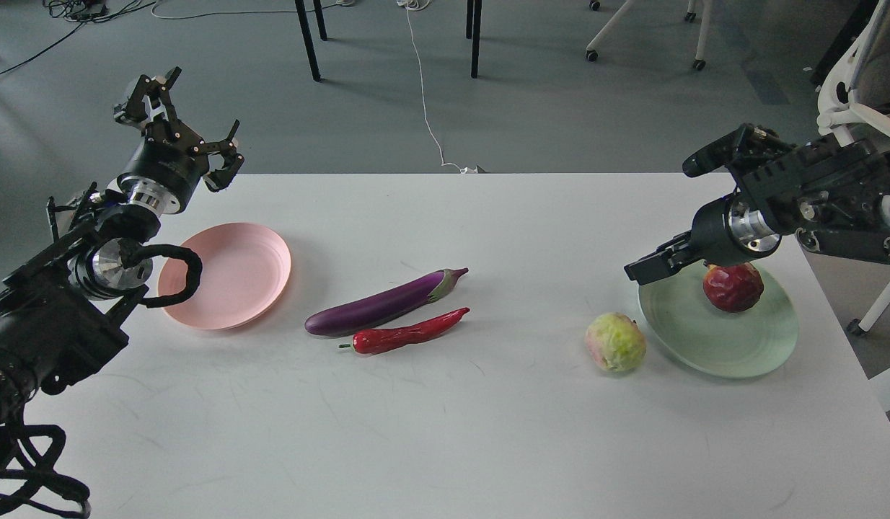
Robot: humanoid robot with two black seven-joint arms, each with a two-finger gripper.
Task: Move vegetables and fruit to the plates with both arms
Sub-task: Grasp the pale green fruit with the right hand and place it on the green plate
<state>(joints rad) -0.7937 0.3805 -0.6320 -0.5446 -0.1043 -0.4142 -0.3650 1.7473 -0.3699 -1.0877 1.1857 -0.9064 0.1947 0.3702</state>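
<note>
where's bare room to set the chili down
The pink plate is bare. The table's near half is bare too. It's crowded at the green plate, where the pomegranate sits.

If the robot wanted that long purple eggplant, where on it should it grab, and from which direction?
Probably around the thick middle of the eggplant, coming straight down from above. It lies flat on the table, slanting, so the fingers would best straddle it across its narrow width. The red chili lies close along its near side, so the near finger needs care slipping between them. The left gripper, open, is raised off to the left, beyond the pink plate.
</note>
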